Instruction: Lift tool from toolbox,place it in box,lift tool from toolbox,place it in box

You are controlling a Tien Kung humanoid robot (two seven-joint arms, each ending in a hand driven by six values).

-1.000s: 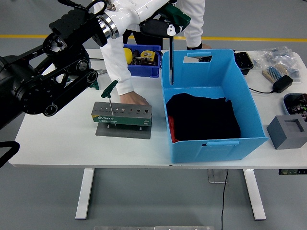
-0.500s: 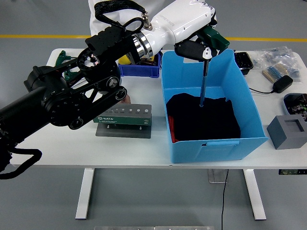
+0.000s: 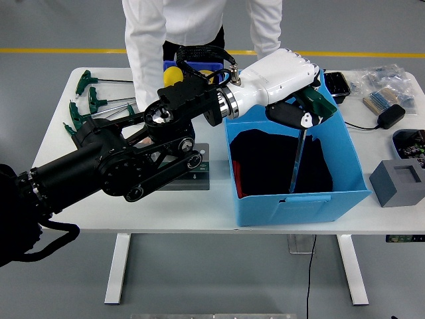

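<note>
The left arm has swung further right and lower than a moment ago. It reaches across the table over the blue box [image 3: 345, 143]. The left hand [image 3: 300, 114] appears closed around a green-handled tool [image 3: 300, 149], its shaft hanging tilted inside the box, above dark cloth [image 3: 265, 159].

No text could be read with confidence. The green tool holder [image 3: 196, 174] sat almost wholly hidden behind the left arm [image 3: 133, 166], so any brand label on its front face was perhaps there but could not be made out.
</note>
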